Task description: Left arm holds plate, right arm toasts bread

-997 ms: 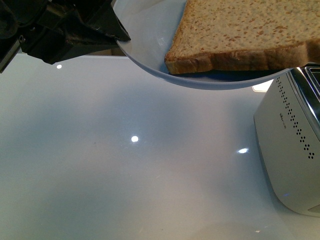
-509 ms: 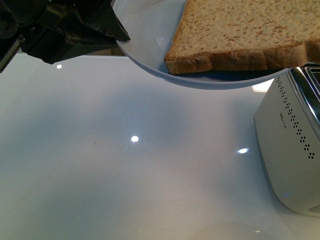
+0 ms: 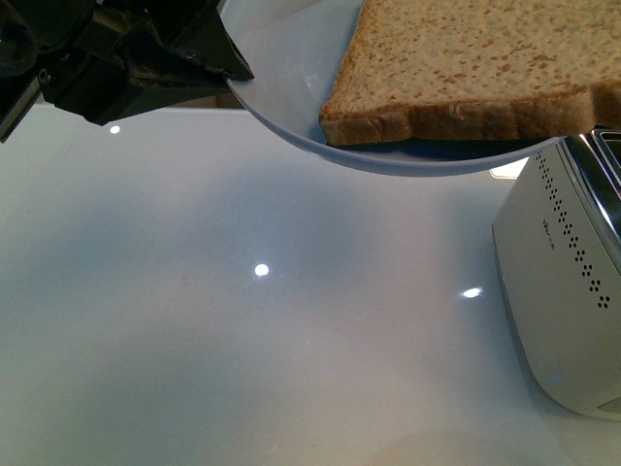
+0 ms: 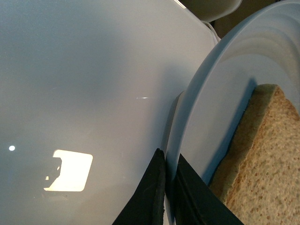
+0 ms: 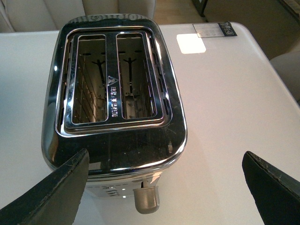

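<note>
The pale blue-white plate (image 3: pixel 291 58) hangs in the air at the top of the front view, above the white table (image 3: pixel 243 340). My left gripper (image 3: pixel 228 70) is shut on its rim, one black finger on each side (image 4: pixel 169 161). A tan speckled slice of bread (image 3: pixel 466 68) lies flat on the plate (image 4: pixel 220 84), its crust edge toward the camera (image 4: pixel 262 168). My right gripper (image 5: pixel 164 173) is open above the chrome toaster (image 5: pixel 112 93), nothing between its fingers; both slots are empty.
The toaster (image 3: pixel 568 291) stands at the table's right side, just below the plate's rim. Its lever knob (image 5: pixel 146 199) sticks out at the front end. A small grey label (image 5: pixel 214 29) lies on the table beyond the toaster. A chair shows past the far edge.
</note>
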